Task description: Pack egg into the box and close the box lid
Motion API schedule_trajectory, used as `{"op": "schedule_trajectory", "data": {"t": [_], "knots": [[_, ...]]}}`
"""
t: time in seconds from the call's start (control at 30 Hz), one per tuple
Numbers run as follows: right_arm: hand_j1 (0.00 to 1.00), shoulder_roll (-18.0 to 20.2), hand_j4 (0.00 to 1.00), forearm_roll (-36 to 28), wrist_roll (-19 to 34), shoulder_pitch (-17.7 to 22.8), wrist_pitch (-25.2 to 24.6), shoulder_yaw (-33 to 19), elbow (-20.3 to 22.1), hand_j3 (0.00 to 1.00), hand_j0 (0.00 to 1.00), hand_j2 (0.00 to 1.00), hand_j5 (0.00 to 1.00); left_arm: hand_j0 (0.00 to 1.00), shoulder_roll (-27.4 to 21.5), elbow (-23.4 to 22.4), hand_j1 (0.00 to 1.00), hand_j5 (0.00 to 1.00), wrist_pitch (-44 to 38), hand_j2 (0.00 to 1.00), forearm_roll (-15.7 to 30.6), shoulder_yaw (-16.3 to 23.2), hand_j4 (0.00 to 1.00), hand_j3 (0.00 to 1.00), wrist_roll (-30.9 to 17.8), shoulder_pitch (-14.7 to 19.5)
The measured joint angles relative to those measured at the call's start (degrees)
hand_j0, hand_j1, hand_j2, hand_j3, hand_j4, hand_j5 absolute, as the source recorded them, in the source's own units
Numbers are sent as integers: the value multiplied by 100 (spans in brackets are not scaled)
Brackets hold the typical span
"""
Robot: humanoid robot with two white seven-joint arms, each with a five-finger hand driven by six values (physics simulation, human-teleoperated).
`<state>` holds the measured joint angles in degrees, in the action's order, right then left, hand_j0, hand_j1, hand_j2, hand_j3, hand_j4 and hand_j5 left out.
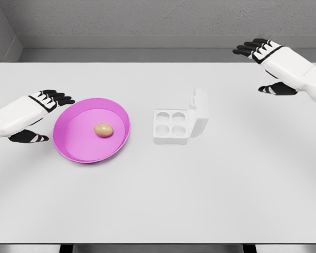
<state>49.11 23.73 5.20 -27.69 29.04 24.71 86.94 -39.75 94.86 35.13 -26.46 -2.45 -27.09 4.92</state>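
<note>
A tan egg (103,129) lies in the middle of a pink plate (68,138) on the left half of the white table. To its right stands a white egg box (171,126) with empty cups and its lid (199,113) raised on the right side. My left hand (42,116) hovers just left of the plate, fingers spread and holding nothing. My right hand (260,66) is far back at the right, well away from the box, fingers also spread and empty.
The white table (158,200) spans the whole view, with its front edge at the bottom. A grey wall runs behind the table's far edge.
</note>
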Motion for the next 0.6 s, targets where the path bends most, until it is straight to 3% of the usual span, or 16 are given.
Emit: {"op": "schedule_trajectory", "data": {"t": [0.13,0.2,0.3,0.4,0.5,0.6], "knots": [[100,57,100,4,8,-9,1,81,53,100,100,100,100,100,16,30,100,100,0,100,-26,28,100,100,-8,-70],[100,67,100,8,11,-17,-11,89,52,100,100,100,100,100,108,212,100,100,0,100,-33,63,100,100,-273,-106],[100,65,100,15,77,-18,-16,105,11,100,100,100,100,100,405,559,100,100,-42,100,-73,239,100,100,-601,447],[100,24,100,22,742,-79,-21,109,-217,100,100,100,100,100,665,735,100,100,-650,100,-144,643,100,100,-722,1151],[100,1,100,23,1390,-141,-27,108,-360,100,100,100,100,100,883,765,100,100,-1424,100,-323,1040,100,100,-767,1380],[100,-11,100,23,2120,-149,-27,105,-407,100,100,100,100,100,933,747,100,100,-1898,100,-377,1439,100,100,-784,1371]]}}
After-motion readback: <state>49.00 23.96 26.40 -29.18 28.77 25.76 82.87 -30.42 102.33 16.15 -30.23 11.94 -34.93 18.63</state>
